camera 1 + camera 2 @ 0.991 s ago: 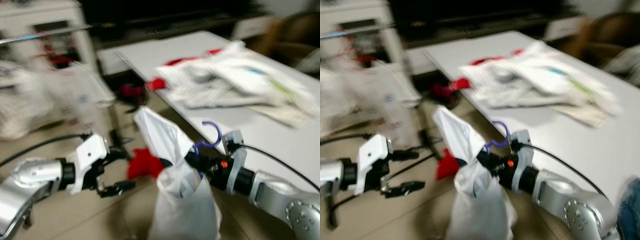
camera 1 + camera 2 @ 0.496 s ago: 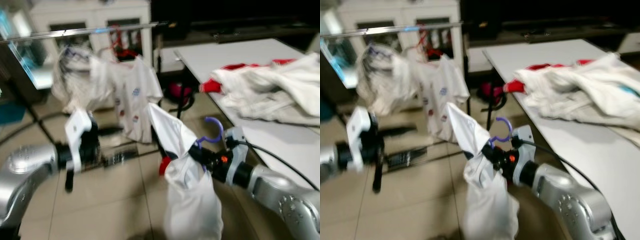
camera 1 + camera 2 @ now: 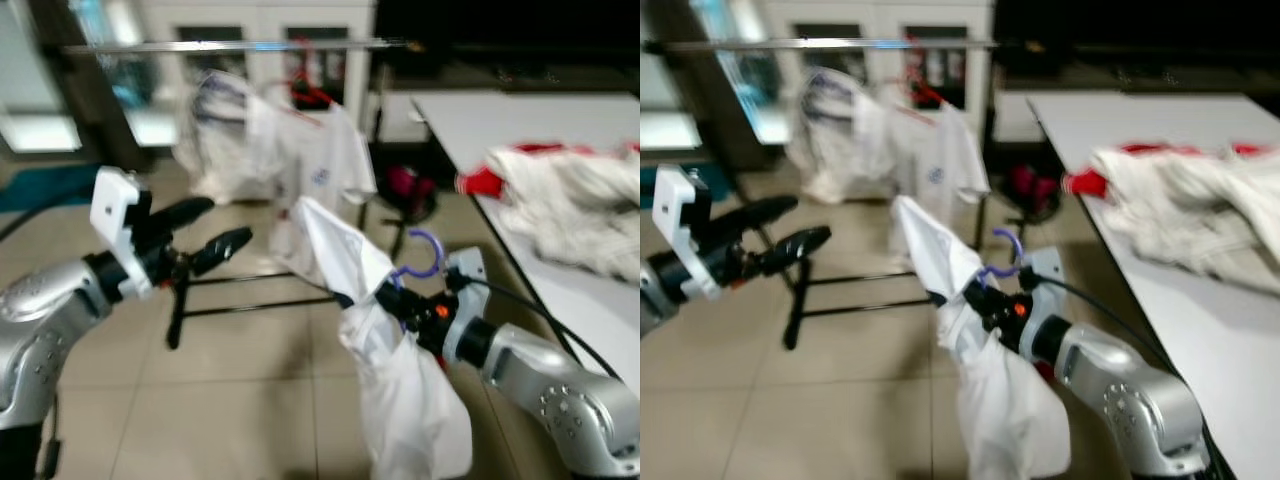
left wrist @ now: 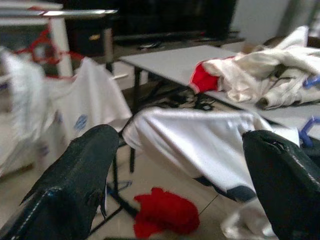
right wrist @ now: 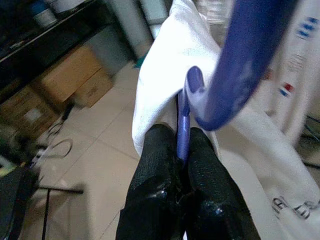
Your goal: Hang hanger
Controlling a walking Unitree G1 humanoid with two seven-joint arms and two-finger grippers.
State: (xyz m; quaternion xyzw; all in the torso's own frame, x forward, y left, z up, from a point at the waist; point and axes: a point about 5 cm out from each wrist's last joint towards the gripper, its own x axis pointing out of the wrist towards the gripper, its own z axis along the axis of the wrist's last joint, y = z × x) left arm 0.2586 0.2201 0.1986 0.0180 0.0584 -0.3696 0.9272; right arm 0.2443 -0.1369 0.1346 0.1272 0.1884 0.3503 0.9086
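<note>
My right gripper point(image 3: 392, 297) pinches the purple hanger point(image 3: 424, 262) below its hook — free for the rail point(image 3: 230, 45) — left gripper point(image 3: 214, 232) spread.

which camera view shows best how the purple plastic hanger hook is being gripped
The right wrist view: the purple plastic hanger fills it, its stem pinched between the right gripper fingers. Both eye views show only a small blurred hook above the white garment. The left wrist view catches just a purple sliver at its edge.
</note>
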